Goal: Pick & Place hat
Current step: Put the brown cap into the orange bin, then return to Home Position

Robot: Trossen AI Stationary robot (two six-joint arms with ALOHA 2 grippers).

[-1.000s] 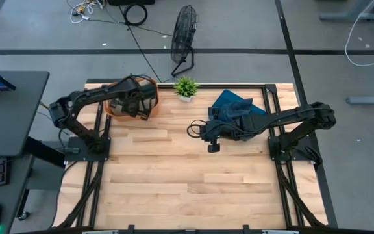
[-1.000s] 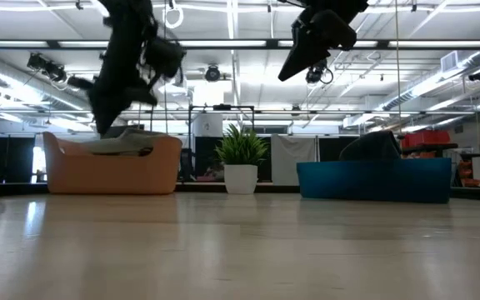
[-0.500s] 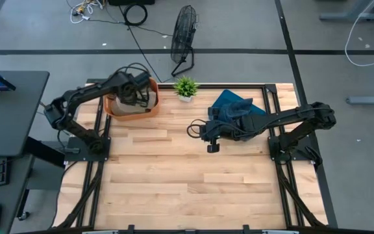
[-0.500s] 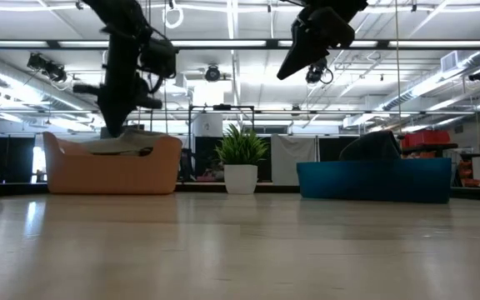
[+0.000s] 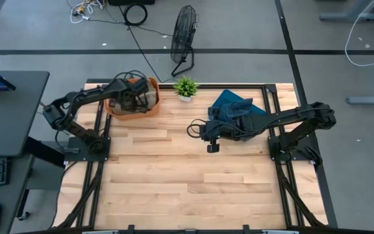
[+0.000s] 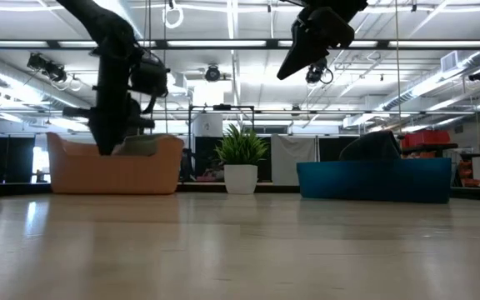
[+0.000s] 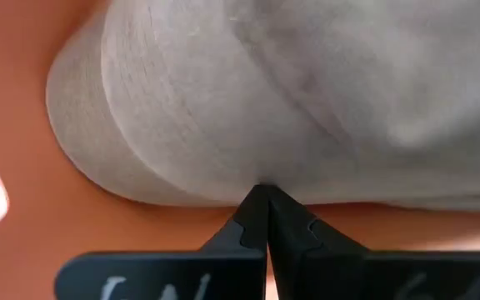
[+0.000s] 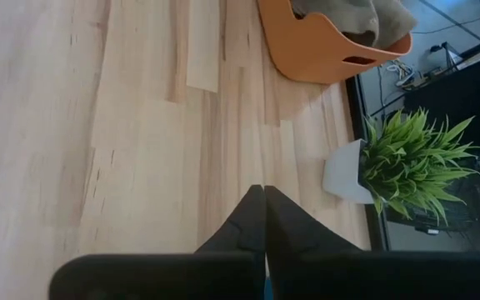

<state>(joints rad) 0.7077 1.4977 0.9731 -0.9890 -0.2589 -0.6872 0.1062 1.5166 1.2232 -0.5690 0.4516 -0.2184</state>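
The hat is pale grey cloth and lies inside the orange basket at the table's far left. From table height, the hat shows just above the basket's rim. My left gripper reaches down into the basket, shut at the hat's edge. My right gripper hangs shut above the table's middle, holding nothing and well off the wood. My left gripper has its shut fingertips on the hat's curved edge, not pinching it. It comes from above, pointing down into the basket. The hat lies on the orange basket floor.
A small potted plant stands at the far edge between the baskets. A blue basket with a dark cloth thing in it sits at the far right, under my right arm. Bare wood spreads over the table's near half.
My left gripper has moved over the orange basket and gone down into it. The hat, which lay flat across the basket's top, now sits lower and more to the basket's right side. The right arm has kept still.
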